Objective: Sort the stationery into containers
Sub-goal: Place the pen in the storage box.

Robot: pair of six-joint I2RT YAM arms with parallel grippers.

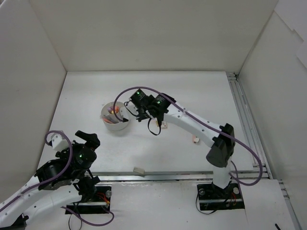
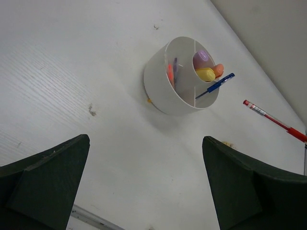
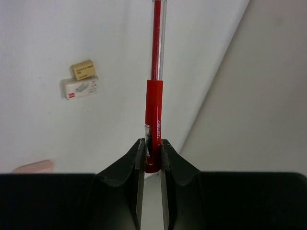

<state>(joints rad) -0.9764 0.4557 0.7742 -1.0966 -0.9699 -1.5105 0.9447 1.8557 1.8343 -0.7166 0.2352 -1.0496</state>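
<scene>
The round white divided cup (image 1: pixel 115 118) stands left of centre. In the left wrist view the cup (image 2: pixel 163 84) holds pink, yellow and orange markers (image 2: pixel 207 72), an orange item and a blue pen (image 2: pixel 216 85) leaning over its rim. My right gripper (image 1: pixel 135 112) hovers just right of the cup, shut on a red pen (image 3: pixel 154 96) by its capped end (image 3: pixel 152 143). The red pen (image 2: pixel 273 120) points toward the cup. My left gripper (image 1: pixel 88 140) is open and empty (image 2: pixel 146 191), near the table's front left, well short of the cup.
A cream eraser and a white eraser (image 3: pixel 80 87) lie side by side under the right arm (image 1: pixel 164 125). A pinkish eraser (image 1: pixel 195 140) lies further right, and a cream eraser (image 1: pixel 139 170) by the front rail. White walls enclose the table.
</scene>
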